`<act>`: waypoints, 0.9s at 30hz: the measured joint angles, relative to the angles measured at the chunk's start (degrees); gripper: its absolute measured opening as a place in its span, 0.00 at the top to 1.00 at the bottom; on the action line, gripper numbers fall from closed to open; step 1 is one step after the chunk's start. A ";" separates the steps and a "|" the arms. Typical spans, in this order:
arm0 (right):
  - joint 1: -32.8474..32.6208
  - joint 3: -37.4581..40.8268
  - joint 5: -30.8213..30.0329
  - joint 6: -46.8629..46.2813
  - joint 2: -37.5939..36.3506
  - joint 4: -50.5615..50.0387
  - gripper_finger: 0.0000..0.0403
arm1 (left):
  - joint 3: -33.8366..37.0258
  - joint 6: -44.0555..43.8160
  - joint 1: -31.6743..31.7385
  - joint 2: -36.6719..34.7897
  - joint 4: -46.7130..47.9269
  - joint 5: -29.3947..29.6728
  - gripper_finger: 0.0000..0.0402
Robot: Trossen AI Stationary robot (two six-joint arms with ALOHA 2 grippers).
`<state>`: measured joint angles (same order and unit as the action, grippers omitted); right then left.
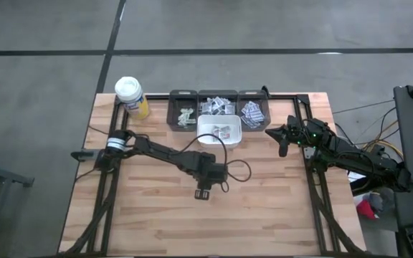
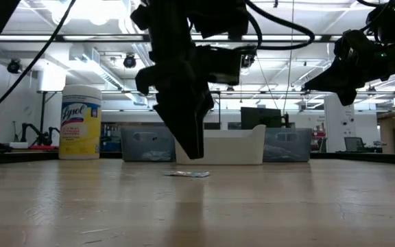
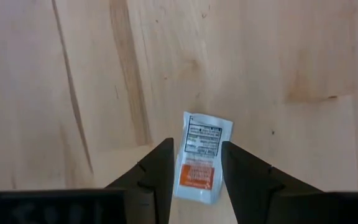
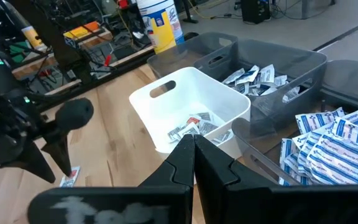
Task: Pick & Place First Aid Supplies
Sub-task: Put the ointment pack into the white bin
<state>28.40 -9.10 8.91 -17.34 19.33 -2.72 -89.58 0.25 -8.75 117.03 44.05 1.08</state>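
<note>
One first aid packet [image 3: 201, 158], white with black print and an orange block at one end, lies flat on the wooden table near its middle; the low view shows the same packet [image 2: 187, 173]. My left gripper [image 3: 196, 148] hangs just above it, pointing steeply down and open, a finger on either side of the packet and clear of it. In the low view its fingertips [image 2: 194, 152] stop short of the tabletop. My right gripper [image 1: 281, 140] waits shut at the table's right side, near the bins, holding nothing.
A white bin [image 1: 219, 140] holding a few packets stands behind the left gripper. Behind it are three dark bins [image 1: 183, 97] with more packets. A yellow white-lidded bottle [image 1: 131, 97] stands at the far left. Bare wood spreads toward the near edge.
</note>
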 joint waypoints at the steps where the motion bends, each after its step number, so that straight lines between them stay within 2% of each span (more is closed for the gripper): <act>1: 0.00 0.02 -0.01 0.00 0.00 0.00 0.98 | 0.58 -0.02 0.02 0.00 -0.86 -0.02 0.67; 13: 0.00 0.02 -0.02 0.00 -0.04 0.00 0.98 | 8.76 -3.48 0.15 -0.35 -7.67 -0.06 0.71; 27: 0.00 0.02 -0.02 -0.02 -0.02 0.00 0.98 | 6.40 -5.75 0.21 0.13 -8.62 -0.51 0.97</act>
<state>28.40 -9.08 8.88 -17.37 19.31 -2.72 -83.17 -5.50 -8.53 117.16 35.43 0.56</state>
